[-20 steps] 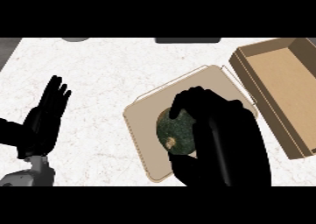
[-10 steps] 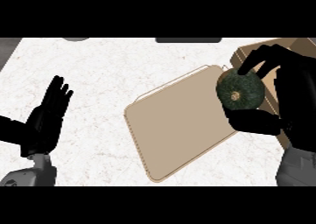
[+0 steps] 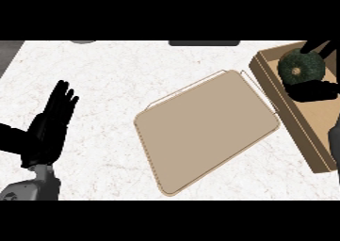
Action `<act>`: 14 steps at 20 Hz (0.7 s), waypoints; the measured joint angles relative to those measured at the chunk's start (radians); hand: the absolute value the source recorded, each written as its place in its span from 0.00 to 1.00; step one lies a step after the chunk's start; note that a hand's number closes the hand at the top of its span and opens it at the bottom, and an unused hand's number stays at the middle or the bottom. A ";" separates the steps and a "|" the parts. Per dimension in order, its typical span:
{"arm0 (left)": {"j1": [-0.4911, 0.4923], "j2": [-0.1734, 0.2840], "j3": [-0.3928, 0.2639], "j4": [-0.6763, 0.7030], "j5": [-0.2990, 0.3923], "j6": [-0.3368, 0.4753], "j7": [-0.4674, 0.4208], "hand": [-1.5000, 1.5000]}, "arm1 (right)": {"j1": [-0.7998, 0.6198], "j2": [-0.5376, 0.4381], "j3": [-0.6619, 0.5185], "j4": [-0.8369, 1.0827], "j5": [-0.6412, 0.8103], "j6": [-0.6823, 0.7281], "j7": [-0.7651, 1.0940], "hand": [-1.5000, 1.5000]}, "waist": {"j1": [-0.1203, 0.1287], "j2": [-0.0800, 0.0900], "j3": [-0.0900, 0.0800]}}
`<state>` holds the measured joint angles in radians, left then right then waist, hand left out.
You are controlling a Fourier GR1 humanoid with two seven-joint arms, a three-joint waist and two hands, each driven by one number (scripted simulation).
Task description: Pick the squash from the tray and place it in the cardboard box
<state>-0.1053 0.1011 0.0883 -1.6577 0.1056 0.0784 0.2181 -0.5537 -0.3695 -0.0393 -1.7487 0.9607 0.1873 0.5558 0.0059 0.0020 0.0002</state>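
A white, lightly speckled kitchen counter (image 3: 131,70) carries a flat tan tray (image 3: 207,129), set at an angle near the middle with its surface bare. Just beside the tray's right corner, an open cardboard box (image 3: 292,117) lies along the counter's right side, running off the view's right edge.

You see a dark green mottled squash (image 3: 300,67), tan tray (image 3: 207,129), brown cardboard box (image 3: 297,117), white speckled worktop (image 3: 117,70), black hands.
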 measured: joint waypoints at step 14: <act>0.001 -0.012 -0.020 -0.042 -0.008 0.005 0.020 0.50 | -0.036 -0.155 -0.027 0.554 0.074 0.038 -0.233 0.00 | 0.017 0.005 0.000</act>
<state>-0.1040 0.0891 0.0681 -1.6997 0.0978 0.0834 0.2382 -0.5897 -0.5241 -0.0661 -1.1943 1.0345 0.2256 0.3230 0.0230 0.0068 0.0001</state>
